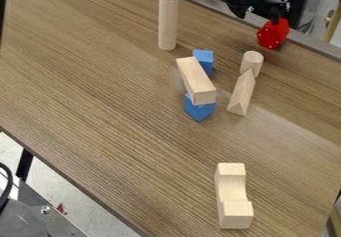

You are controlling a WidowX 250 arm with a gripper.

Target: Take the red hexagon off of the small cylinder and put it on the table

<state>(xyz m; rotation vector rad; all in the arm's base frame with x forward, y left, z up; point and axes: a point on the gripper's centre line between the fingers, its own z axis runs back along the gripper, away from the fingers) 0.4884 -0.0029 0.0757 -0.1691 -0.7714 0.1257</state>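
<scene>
The gripper [261, 4] is at the top right, over the table's far edge. Directly below its right part is the red hexagon [273, 33], close against it, with one flat face turned to the camera. Whether the hexagon hangs from the gripper or touches the table [120, 96] cannot be made out. The small cylinder [251, 62] stands upright in front of the hexagon and slightly left, with its pale round top uncovered.
A wooden triangular block [242, 94] adjoins the small cylinder's front. Further left, a wooden bar [197, 81] lies across two blue blocks [199, 110]. A tall cylinder [168, 21] stands at the back left, and a notched wooden block [232, 196] lies near the front.
</scene>
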